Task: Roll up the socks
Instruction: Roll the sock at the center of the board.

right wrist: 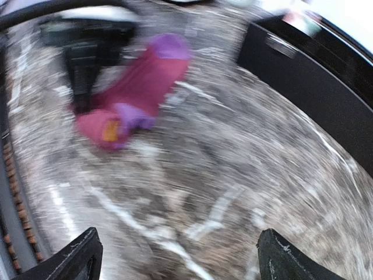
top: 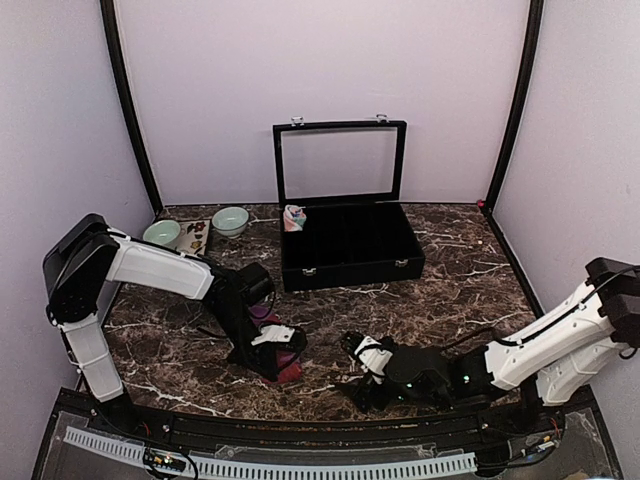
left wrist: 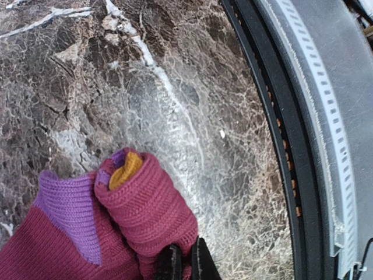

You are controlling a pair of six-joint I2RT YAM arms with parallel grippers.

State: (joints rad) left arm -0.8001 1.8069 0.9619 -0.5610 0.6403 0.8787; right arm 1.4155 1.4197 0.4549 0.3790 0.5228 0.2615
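1. The maroon sock (top: 272,342) lies on the dark marbled worktop (top: 450,270), near its front edge and left of centre, in front of the black case (top: 348,258).
2. In the left wrist view the sock's near end is folded over into a thick roll (left wrist: 148,207). A bit of orange cuff (left wrist: 125,169) peeks from the fold and a purple patch (left wrist: 73,213) lies just beside it.
3. The left claw (left wrist: 185,259) is closed on that rolled end, its two fingers (left wrist: 172,263) close together with maroon fabric pinched between them.
4. The right claw (right wrist: 178,236) hangs low over bare worktop to the right of the sock and apart from it. Its fingers (right wrist: 76,259) are spread wide and hold nothing. This view is blurred.
5. The salmon-pink sock (top: 294,217) sits bunched at the case's back left corner, well apart from both claws. Whether it lies inside the case or on its rim I cannot tell.
6. The case's glass lid (top: 340,160) stands upright.
7. Two pale green bowls (top: 230,220) stand at the worktop's back left.
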